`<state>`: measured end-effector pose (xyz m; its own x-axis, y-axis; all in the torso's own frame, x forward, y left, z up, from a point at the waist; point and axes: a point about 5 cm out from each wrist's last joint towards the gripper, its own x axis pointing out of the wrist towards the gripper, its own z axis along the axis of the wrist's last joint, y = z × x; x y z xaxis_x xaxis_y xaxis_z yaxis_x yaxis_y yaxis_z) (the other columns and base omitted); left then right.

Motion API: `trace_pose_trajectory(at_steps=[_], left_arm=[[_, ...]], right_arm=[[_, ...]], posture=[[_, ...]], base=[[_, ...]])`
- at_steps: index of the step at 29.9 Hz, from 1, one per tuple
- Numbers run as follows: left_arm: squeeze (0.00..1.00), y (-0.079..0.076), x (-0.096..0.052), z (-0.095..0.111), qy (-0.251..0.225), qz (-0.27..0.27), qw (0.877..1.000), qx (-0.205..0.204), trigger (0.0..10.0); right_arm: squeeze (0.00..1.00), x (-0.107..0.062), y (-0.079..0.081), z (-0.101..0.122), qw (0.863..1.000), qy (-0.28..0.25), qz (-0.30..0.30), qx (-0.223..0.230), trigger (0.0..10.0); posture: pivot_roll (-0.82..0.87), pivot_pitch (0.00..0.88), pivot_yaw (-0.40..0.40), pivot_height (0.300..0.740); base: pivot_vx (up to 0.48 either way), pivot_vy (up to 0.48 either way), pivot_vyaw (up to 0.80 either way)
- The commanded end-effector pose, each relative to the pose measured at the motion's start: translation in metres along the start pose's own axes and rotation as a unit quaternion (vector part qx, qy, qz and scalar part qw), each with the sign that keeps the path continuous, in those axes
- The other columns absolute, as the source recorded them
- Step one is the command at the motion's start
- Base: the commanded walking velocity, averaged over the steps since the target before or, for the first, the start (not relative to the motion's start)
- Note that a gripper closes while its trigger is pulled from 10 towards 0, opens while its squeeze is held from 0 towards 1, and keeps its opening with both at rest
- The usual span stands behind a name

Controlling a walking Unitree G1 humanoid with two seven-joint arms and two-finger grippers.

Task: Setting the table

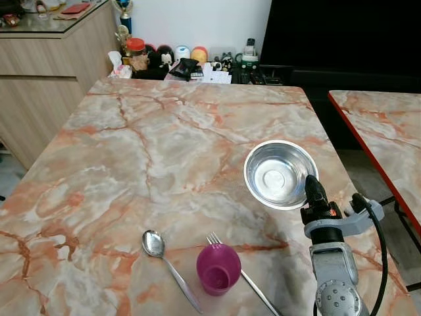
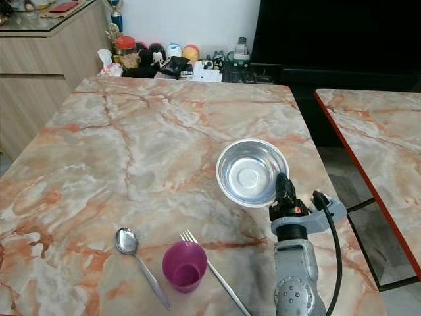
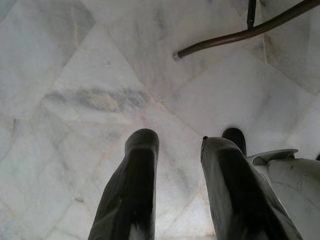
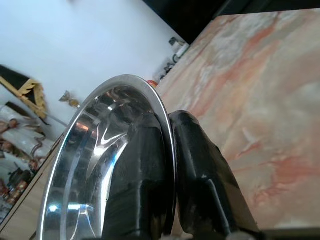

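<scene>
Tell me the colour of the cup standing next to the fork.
The cup is purple-magenta, plain with no pattern; it shows best in the left eye view, beside the fork.

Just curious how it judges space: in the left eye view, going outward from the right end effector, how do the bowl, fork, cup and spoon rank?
1. Bowl, gripped at its rim by the right end effector.
2. Fork, toward the robot's left.
3. Cup, just past the fork.
4. Spoon, farthest left.

This is a home dining area. A marble-patterned tabletop point(image 1: 164, 145) fills the frame, with jars and small figurines point(image 1: 177, 59) crowded along its far edge, a wooden sideboard point(image 1: 46, 72) at upper left, and a large dark screen point(image 1: 342, 33) at upper right.
</scene>
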<state>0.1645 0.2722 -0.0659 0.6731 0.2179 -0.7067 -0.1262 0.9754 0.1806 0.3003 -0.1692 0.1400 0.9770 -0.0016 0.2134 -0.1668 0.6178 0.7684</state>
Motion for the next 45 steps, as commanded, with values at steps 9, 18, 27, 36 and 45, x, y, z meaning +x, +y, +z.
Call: trace_pose_trajectory(at_steps=[9,18,27,36,45], left_arm=[[0.0,-0.008,-0.002,-0.009,0.017,-0.01,1.0,-0.003,10.0],[0.0,-0.01,-0.003,-0.012,0.021,-0.014,1.0,-0.001,10.0],[0.0,-0.014,-0.002,-0.01,0.018,-0.021,1.0,0.007,10.0],[0.0,-0.016,-0.001,-0.01,0.017,-0.025,1.0,0.008,10.0],[0.0,-0.017,-0.002,-0.011,0.019,-0.025,1.0,0.006,10.0]], right_arm=[[0.0,0.003,0.011,0.01,0.999,-0.029,0.027,-0.004,10.0],[0.0,0.003,0.013,0.008,0.999,-0.026,0.032,-0.017,10.0],[0.0,0.001,0.014,0.006,0.999,-0.026,0.032,-0.014,10.0],[0.0,0.001,0.015,0.004,0.999,-0.019,0.031,-0.019,10.0],[0.0,0.0,0.017,0.002,0.999,-0.023,0.034,-0.021,10.0]], posture=[[-0.01,0.086,-0.035,0.74],[-0.02,0.075,-0.033,0.74],[-0.02,0.072,-0.029,0.74],[-0.02,0.084,-0.031,0.74],[-0.02,0.098,-0.03,0.74]], base=[[0.0,-0.287,0.0],[0.0,-0.421,0.0],[0.0,-0.419,0.0],[0.0,-0.42,-0.46],[0.0,-0.42,-0.07]])
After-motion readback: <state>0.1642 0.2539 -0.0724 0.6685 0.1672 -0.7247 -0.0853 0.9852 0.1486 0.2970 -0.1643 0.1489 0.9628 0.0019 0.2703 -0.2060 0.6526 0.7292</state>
